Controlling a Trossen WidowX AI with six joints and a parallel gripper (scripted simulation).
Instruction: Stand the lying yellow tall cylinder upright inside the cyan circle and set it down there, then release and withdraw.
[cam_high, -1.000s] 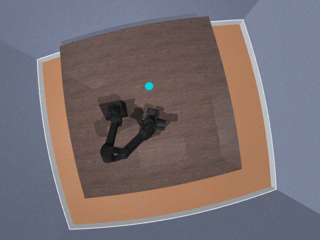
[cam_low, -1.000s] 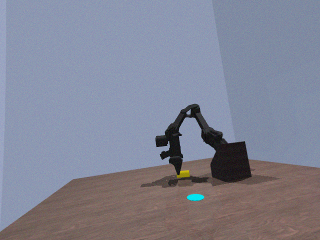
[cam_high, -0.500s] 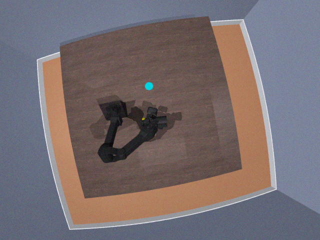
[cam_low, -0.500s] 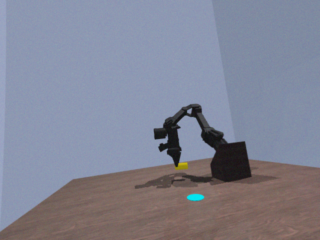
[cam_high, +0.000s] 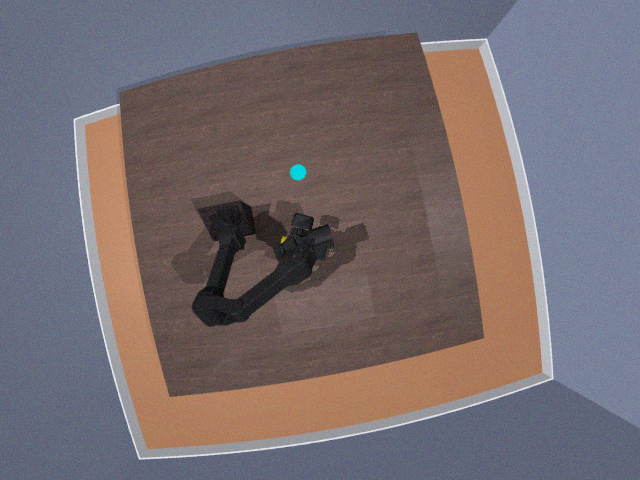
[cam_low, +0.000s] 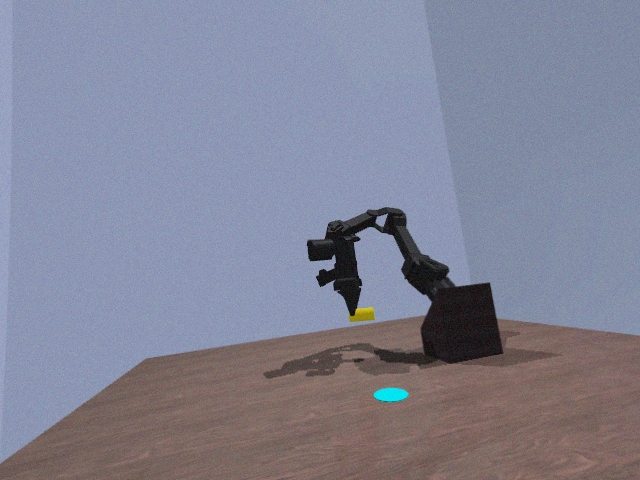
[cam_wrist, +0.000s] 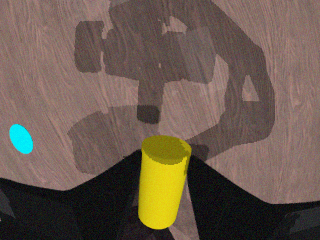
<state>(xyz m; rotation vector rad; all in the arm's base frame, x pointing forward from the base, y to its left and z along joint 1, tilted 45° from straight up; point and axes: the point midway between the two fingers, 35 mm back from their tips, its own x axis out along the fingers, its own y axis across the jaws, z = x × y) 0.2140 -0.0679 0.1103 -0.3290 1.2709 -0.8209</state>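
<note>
Desk (cam_low: 217, 413): brown wood-grain top, matt, grain streaks visible, no glare. Yellow cylinder (cam_wrist: 162, 183): smooth, plain, plastic-looking, soft matt sheen. Arm (cam_low: 408, 248) and base block (cam_low: 461, 322), right of centre: black, matt, plastic-looking. Cyan circle (cam_low: 390, 394): flat, uniform colour, unshaded. Walls: grey-blue, matt, faintly grainy.
</note>
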